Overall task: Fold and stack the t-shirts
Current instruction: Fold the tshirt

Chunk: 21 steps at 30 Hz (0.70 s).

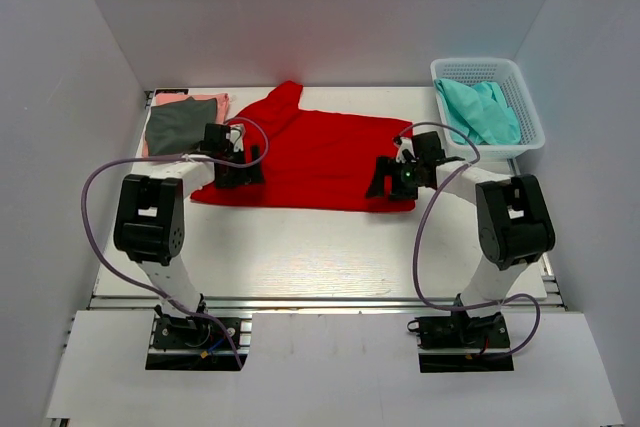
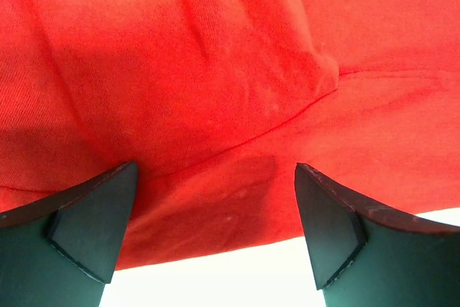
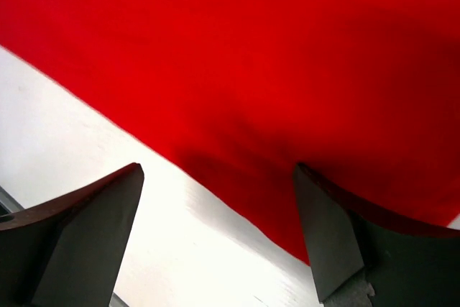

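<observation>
Red t-shirt [image 1: 320, 157] lies spread flat across the far middle of the white table [image 1: 320, 257]. It's a soft matte knit, roughly rectangular, with one sleeve poking out toward the back wall. Left gripper [image 2: 215, 199] sits low over the shirt's near-left edge — jaws wide apart, nothing between the dark wedge-shaped fingers [image 2: 93, 228], just a creased fold and a stitched seam in the cloth below. Right gripper [image 3: 215, 206] is released too, spread over the near-right hem, where the red edge cuts diagonally across bare glossy tabletop. Back-left corner: a folded dark grey shirt [image 1: 180, 125] resting on a salmon pink one [image 1: 207, 98]. Back right — a white plastic lattice basket [image 1: 480, 72] holding crumpled teal cloth [image 1: 480, 112].
</observation>
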Tool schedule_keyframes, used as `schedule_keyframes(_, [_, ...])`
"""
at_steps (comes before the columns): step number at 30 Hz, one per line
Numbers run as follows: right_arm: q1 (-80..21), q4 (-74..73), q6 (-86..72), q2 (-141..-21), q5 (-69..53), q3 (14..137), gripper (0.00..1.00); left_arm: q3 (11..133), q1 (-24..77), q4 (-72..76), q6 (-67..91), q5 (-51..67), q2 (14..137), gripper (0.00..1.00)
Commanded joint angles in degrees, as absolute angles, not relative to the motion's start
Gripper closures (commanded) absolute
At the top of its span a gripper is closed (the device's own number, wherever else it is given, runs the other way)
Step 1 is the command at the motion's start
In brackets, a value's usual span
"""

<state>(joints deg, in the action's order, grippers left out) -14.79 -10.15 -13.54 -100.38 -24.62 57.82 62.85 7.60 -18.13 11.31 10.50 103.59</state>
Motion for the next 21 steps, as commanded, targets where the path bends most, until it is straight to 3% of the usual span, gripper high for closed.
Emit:
schedule_keyframes(1, [-14.3, -11.0, -16.8, -100.6, -21.0, 54.6, 0.1, 58.3, 7.8, -19.9, 14.1, 13.4, 101.2, 0.0])
schedule_keyframes(13, [-14.5, -20.0, -18.3, -85.0, -13.4, 39.4, 0.1, 35.7, 9.0, -25.6, 28.7, 18.2, 83.7, 0.0])
schedule_keyframes(21, [-14.7, -25.7, -17.1, -74.0, -16.4, 40.3, 0.1, 40.9, 10.7, -35.9, 28.7, 15.4, 67.9, 0.0])
